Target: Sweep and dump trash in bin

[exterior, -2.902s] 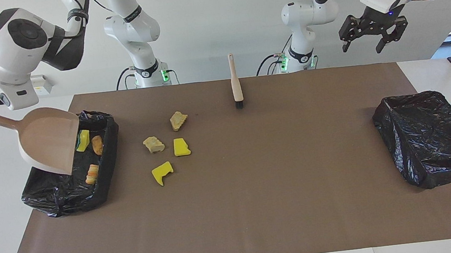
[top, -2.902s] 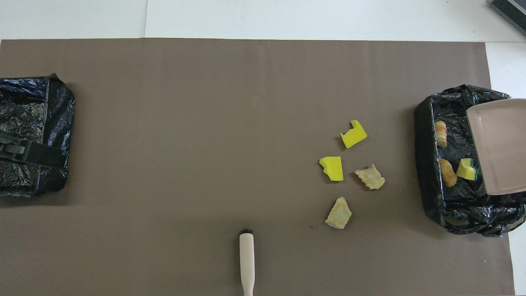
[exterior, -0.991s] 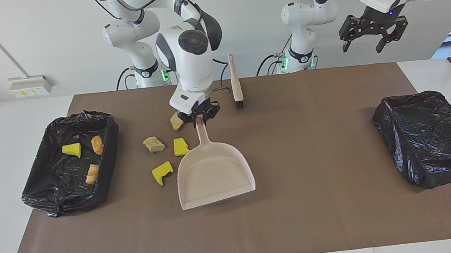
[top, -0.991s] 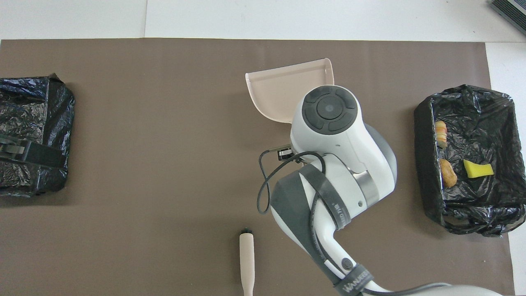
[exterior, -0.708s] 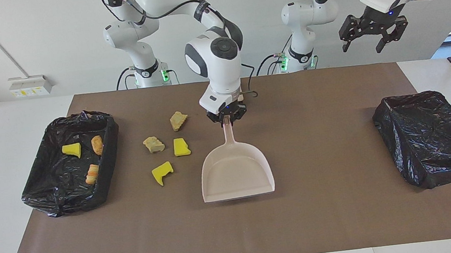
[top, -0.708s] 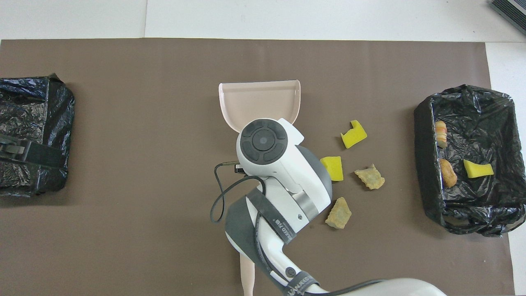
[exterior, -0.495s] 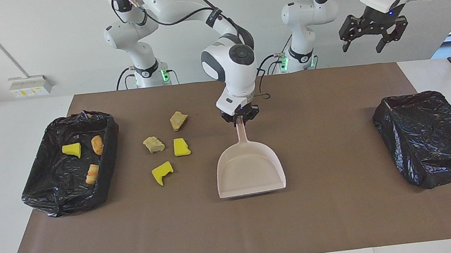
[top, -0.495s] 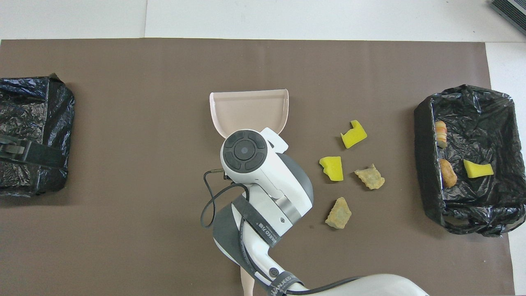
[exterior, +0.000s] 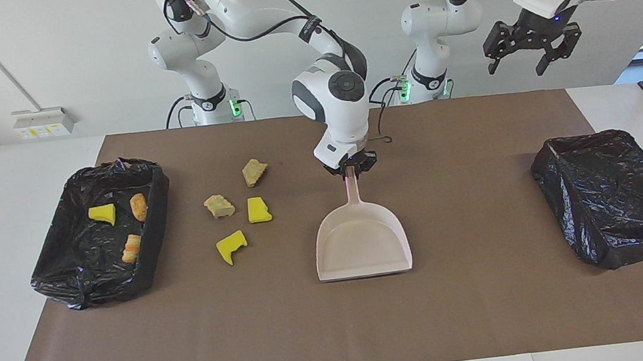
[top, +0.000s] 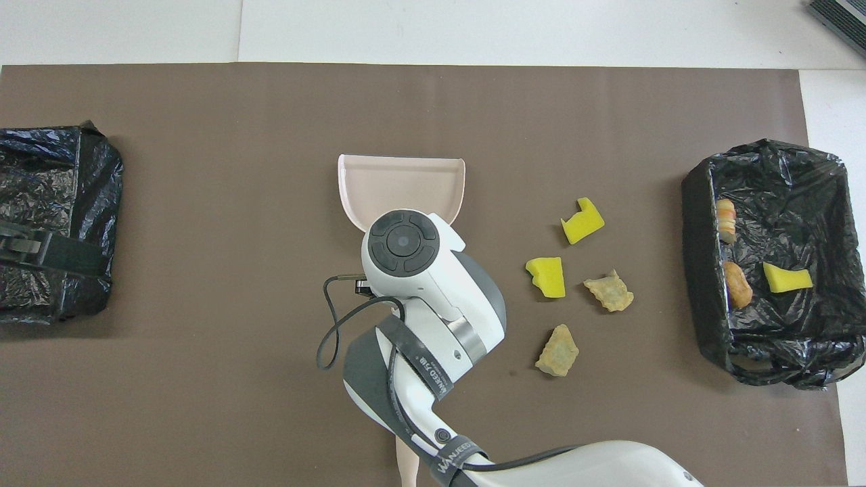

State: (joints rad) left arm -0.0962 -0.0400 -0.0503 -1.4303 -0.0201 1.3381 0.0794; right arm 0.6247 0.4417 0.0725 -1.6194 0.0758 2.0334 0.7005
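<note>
A white bench [exterior: 10, 177] carries a brown mat [exterior: 490, 306], with two robot arms at one long edge. The right gripper [exterior: 350, 169] is low over the middle of the mat, pinching the end of the handle of a pale pink dustpan [exterior: 362, 242]; the pan is held just over the mat with its open mouth pointing away from the robots. The trash is split in two groups. Four scraps lie loose on the mat beside the dustpan, toward the right arm's end: a beige chunk [exterior: 253, 171], a second beige chunk [exterior: 219, 206], a yellow sponge bit [exterior: 258, 210] and another yellow sponge bit [exterior: 231, 247]. Three more sit inside a bin lined with a black bag [exterior: 149, 222] at that same end: a yellow bit [exterior: 102, 214], an orange-brown oval [exterior: 138, 206] and a striped beige lump [exterior: 132, 247]. A second black-lined bin [exterior: 616, 197] stands at the left arm's end. The left gripper [exterior: 524, 57] waits raised above that end, its fingers spread apart and holding nothing. A beige brush handle [top: 406, 467] peeks out from under the right arm.
</note>
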